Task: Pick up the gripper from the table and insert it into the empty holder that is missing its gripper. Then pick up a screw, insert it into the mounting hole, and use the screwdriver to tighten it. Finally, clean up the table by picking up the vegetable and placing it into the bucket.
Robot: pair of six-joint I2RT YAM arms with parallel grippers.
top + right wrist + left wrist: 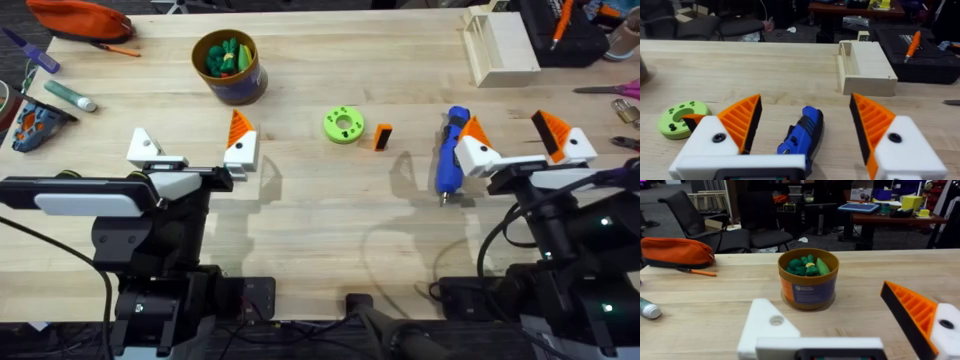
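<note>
The right gripper point(513, 142) is sitting wide open with the screwdriver point(451, 150) lying between its fingers. The left gripper point(195, 150) is gaping wide too, its empty holder point(147, 148) bare. The small orange piece point(382, 137) is lying between both.

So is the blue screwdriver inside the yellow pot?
No, the screwdriver lies on the table between the right hand's fingers, far from the pot.

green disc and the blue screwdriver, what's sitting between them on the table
In the overhead view, the small orange piece stands between the green disc and the screwdriver, closer to the disc.
</note>
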